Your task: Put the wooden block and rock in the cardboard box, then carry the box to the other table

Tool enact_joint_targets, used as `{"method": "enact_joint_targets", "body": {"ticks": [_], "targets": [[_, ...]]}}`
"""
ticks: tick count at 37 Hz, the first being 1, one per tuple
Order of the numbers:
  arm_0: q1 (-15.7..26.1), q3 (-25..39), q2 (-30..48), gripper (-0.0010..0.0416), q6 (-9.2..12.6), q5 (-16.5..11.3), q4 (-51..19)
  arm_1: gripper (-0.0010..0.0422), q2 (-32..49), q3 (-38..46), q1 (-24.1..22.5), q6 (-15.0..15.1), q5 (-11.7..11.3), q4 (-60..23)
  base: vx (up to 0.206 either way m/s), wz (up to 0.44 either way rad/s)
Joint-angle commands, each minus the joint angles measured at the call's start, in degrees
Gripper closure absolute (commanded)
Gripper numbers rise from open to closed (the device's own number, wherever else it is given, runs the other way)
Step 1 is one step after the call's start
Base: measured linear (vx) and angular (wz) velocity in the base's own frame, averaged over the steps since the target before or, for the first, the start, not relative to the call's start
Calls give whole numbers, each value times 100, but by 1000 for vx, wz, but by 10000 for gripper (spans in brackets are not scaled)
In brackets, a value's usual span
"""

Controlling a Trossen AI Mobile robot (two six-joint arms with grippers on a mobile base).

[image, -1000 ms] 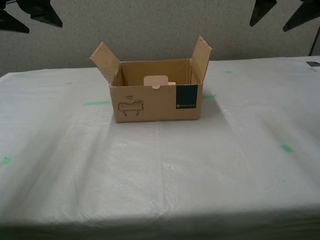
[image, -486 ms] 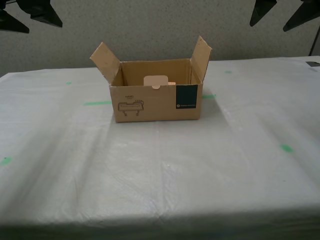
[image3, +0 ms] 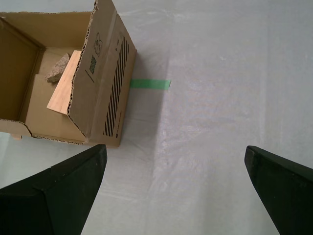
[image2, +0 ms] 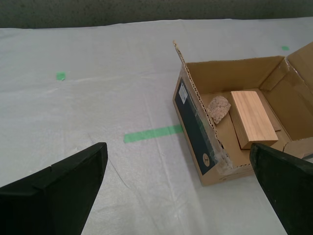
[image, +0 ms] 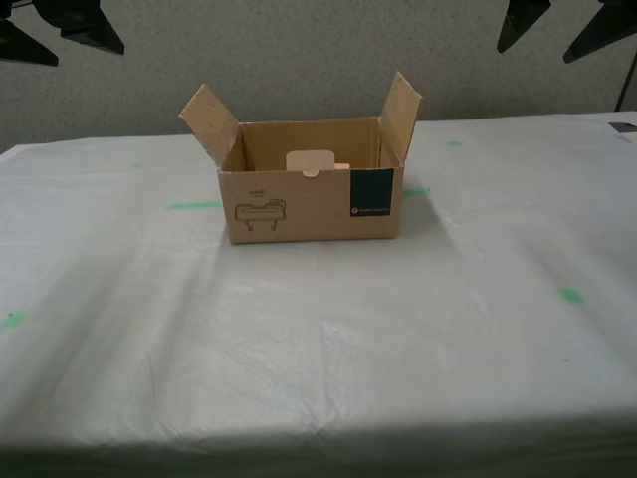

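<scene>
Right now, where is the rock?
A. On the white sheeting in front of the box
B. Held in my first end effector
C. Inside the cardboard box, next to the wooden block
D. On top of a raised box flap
C. The second wrist view shows the rock lying on the floor of the cardboard box, beside the wooden block; both end effectors are open and empty.

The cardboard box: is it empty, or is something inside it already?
Not empty. The cardboard box holds the wooden block and the rock, side by side on its floor.
</scene>
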Motion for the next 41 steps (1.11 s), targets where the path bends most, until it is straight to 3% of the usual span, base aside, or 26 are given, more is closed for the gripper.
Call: {"method": "enact_joint_targets", "body": {"ticks": [1,41], "targets": [[4,7,-2,12,0,-13,2,14,0,4,0,22,-4,15,0,0],[4,7,-2,12,0,-13,2,14,0,4,0,22,-4,15,0,0]]}}
